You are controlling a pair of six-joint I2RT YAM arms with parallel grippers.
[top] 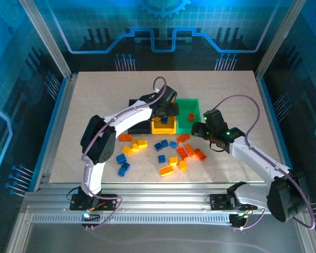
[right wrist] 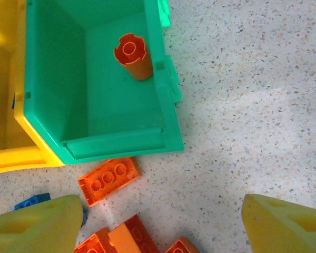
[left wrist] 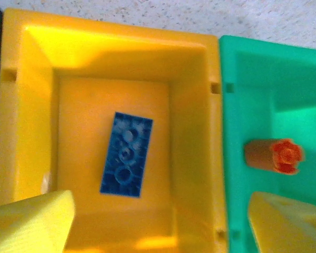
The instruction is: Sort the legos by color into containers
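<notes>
At the far middle of the table (top: 95, 95) the three containers stand side by side: the black bin (top: 134, 103) on the left, the yellow bin (left wrist: 21, 105) in the middle, the green bin (right wrist: 95, 142) on the right. A blue brick (left wrist: 126, 154) lies flat in the yellow bin, and an orange-red round piece (right wrist: 131, 55) sits in the green one. What the black bin holds I cannot tell. The left gripper (left wrist: 163, 211) hangs over the yellow bin, jaws spread and empty. The right gripper (right wrist: 160, 221) hovers by the green bin's near side, also released, with nothing between its fingers. Sorting looks barely begun. Most of the legos (top: 161, 158), blue, yellow and orange-red, lie scattered on the table just near of the bins.
</notes>
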